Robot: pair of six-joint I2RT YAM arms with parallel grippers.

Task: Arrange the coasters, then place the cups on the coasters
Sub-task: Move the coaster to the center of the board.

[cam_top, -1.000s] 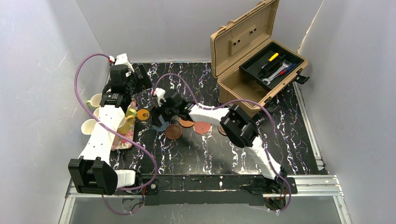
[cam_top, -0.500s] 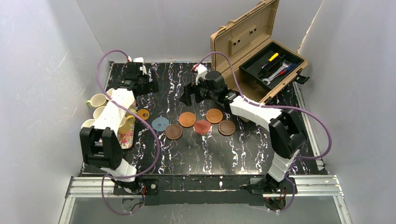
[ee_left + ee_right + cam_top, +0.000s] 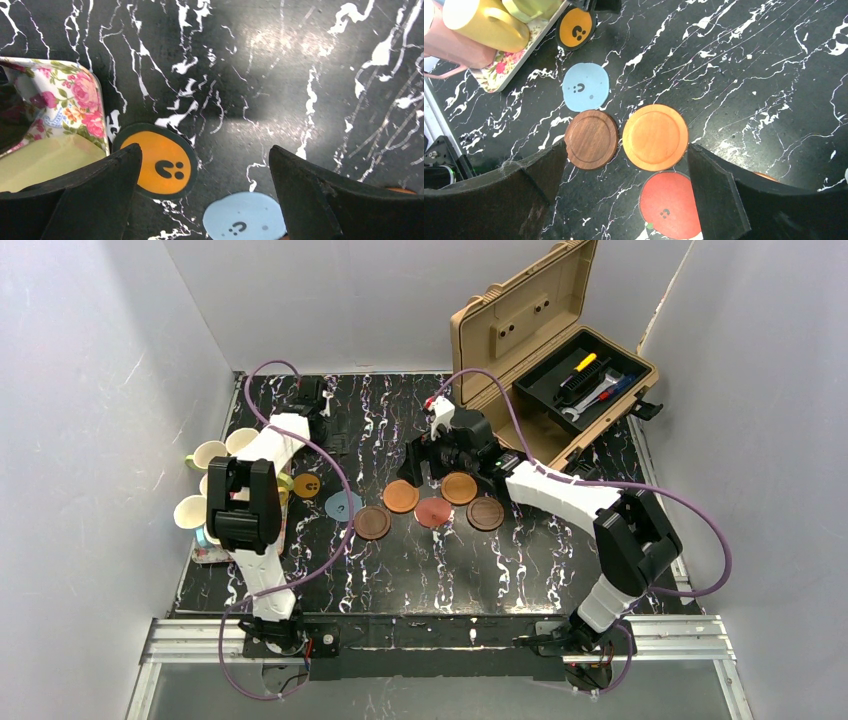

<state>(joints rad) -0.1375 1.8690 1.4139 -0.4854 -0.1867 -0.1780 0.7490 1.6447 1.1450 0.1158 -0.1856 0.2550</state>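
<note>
Coasters [image 3: 433, 512] lie loosely grouped on the black marbled table [image 3: 400, 570], most of them under the right gripper [image 3: 626, 146]. The right arm stretches long from its base toward mid-table with the wrist tipped down. Its fingers are spread wide with nothing held. Between them sits an orange-brown coaster [image 3: 655, 136], and a dark wooden coaster [image 3: 591, 139] lies just beside it toward the left finger. A red coaster [image 3: 670, 205] is nearer the wrist and a pale blue coaster [image 3: 585, 86] lies beyond the fingertips.

The left arm is folded with its elbow high, forearm reaching to the far left of the table. The left gripper [image 3: 203, 148] is also wide apart and empty. By its left finger lies an orange coaster [image 3: 159, 169] with a dark rim, and the floral tray [image 3: 75, 95] sits farther left. Yellow, pink and green cups [image 3: 484, 20] crowd that tray.

The orange, blue and red discs each carry a small dark curl with two dots, like a question mark.
</note>
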